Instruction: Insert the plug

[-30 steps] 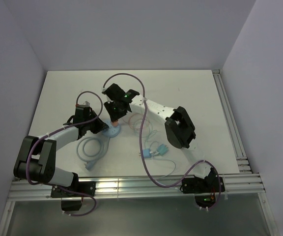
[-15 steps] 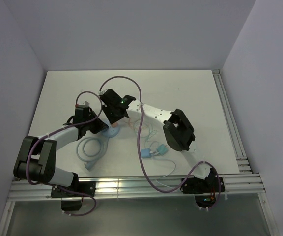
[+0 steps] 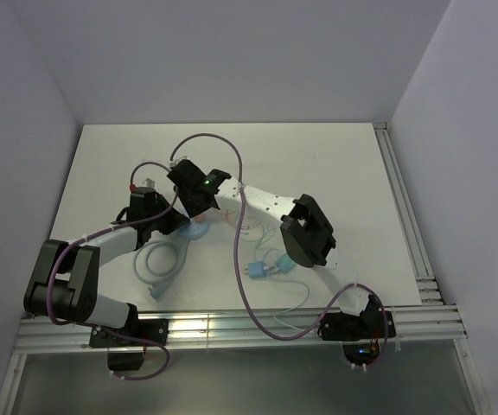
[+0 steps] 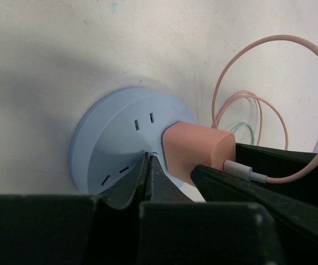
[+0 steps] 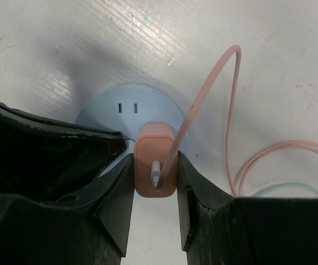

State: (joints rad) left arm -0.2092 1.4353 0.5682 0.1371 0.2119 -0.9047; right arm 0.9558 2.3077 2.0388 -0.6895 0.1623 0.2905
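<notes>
Looking down from the right wrist, we see the round socket [image 5: 120, 102], a pale blue disc lying flat on the white desk [image 5: 291, 72], as the one receptacle here. Its face carries several pairs of narrow slots [image 5: 120, 108]. The pair nearest the far rim stands bare, and more bare pairs show in the left wrist view. Against that face, off to one side of its middle, is the charger plug [image 5: 154, 152]. Its front is pressed to the socket so that we see no prongs, and we cannot tell how deep they sit.

The plug is a small salmon-pink block with rounded corners. A white connector [image 5: 157, 178] sticks out of its back. From this a pink cable [image 5: 235, 51] rises, bends and runs off to loose loops on the desk to the right.

The right hand [image 5: 154, 165] is clamped on the plug, one black finger flat on each side of the block. The left hand [image 4: 147, 165] has its fingers pressed together with nothing between them, and their tip rests on the socket's face just beside the plug. In the overhead view we find both hands meeting over the socket, left of the desk's middle.
</notes>
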